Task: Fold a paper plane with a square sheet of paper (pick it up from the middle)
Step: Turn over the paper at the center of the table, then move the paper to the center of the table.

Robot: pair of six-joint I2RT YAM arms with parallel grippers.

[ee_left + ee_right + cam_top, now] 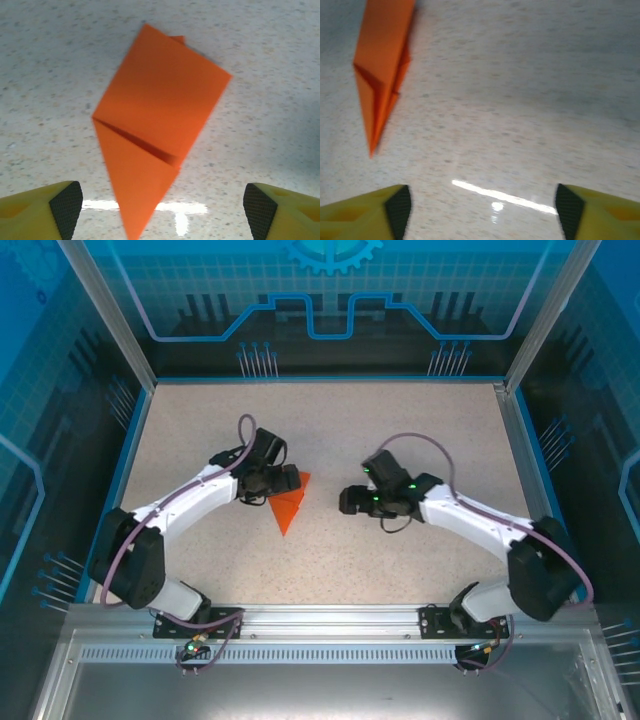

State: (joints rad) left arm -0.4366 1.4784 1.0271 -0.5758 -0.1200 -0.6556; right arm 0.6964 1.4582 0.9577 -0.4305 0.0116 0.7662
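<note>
Paper plane: the paper plane [289, 506] is a bright orange folded piece lying flat on the speckled worktop [420, 430]. From above it reads as a triangle, with its narrow tip pointing toward the arm bases.
Plane, close up: the left wrist view shows a kite outline [155, 115] with one diagonal flap edge crossing it and a small corner peeking out at the far end.
Left hand: the left hand [284, 480] sits at the plane's wide far end, its jaws spread wide and clamping nothing.
Left hand, own view: the plane's sharp tip reaches down between the yellow fingers [45, 212], nearer the left one, clear of both dark pads.
Contact: from above I cannot tell whether the left hand touches the plane's edge.
Right hand: the right hand [346, 502] is to the right of the plane, near it but apart, with bare worktop between them.
Right hand, own view: its jaws stand apart [482, 205] over bare worktop, and the plane [382, 65] lies up and to the left, beyond the left finger [375, 210].
</note>
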